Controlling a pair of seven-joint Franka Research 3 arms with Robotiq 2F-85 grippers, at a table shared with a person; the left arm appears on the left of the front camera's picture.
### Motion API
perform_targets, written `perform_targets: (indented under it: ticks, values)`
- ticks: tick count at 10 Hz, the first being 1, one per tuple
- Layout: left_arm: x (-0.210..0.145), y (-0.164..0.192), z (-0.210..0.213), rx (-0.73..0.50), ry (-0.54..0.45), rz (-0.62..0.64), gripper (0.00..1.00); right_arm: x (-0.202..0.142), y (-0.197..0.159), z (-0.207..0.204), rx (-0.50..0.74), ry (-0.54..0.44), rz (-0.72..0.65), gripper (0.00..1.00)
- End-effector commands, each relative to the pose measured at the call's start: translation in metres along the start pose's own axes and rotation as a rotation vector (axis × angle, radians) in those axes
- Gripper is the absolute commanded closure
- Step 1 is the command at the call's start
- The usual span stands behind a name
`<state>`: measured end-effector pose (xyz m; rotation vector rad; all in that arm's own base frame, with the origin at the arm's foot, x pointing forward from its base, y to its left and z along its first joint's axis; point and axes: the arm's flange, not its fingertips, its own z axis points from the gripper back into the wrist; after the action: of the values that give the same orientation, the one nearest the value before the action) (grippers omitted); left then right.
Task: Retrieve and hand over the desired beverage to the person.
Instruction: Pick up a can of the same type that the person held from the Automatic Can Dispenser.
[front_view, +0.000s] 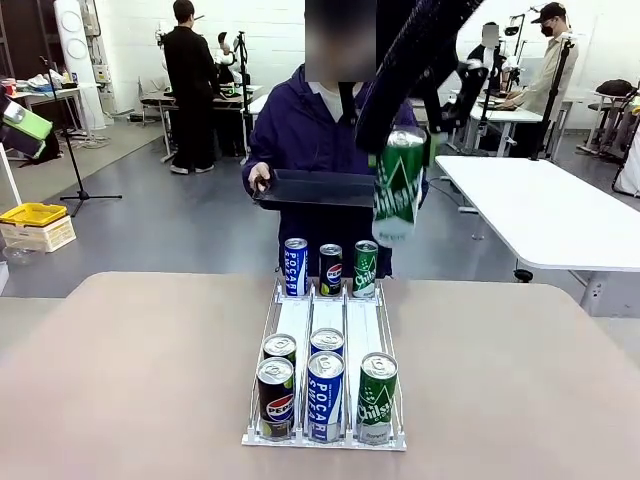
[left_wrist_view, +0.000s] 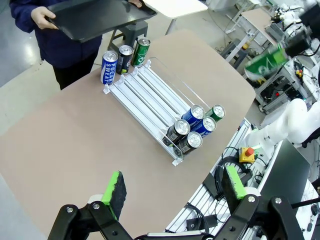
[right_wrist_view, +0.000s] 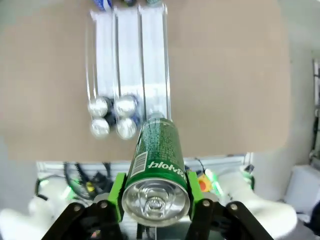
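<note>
My right gripper (front_view: 405, 138) hangs high over the table's near side, shut on a green Chilsung can (front_view: 398, 186). In the right wrist view, the gripper (right_wrist_view: 156, 196) clamps that can (right_wrist_view: 157, 155) between its green pads, can end toward the camera. Well behind the can, the person (front_view: 300, 130) in a dark hooded jacket holds a black tray (front_view: 310, 188) level in both hands. My left gripper (left_wrist_view: 174, 187) is open and holds nothing, high above the table's near corner.
A clear three-lane rack (front_view: 326, 325) lies mid-table. Blue, black and green cans (front_view: 331, 269) stand at its far end. Several more cans (front_view: 325, 390) crowd its near end. A white table (front_view: 545, 205) stands at right.
</note>
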<state>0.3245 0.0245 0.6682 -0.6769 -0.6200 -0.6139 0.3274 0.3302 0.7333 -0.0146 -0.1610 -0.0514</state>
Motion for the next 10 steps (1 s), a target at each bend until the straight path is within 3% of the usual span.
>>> perform_targets:
  ticks: [1, 5, 10]
  values:
    - [-0.001, 0.0, 0.0, -0.017, -0.011, -0.015, 0.0, 0.033, 0.008, 0.005, 0.022, -0.05, 0.049, 1.0]
    - [-0.001, 0.0, 0.0, -0.017, -0.011, -0.015, 0.0, 0.077, -0.016, -0.018, 0.121, -0.034, 0.154, 1.0]
    - [-0.001, 0.0, 0.0, -0.017, -0.011, -0.015, 0.0, 0.08, -0.009, -0.02, 0.073, -0.043, 0.127, 1.0]
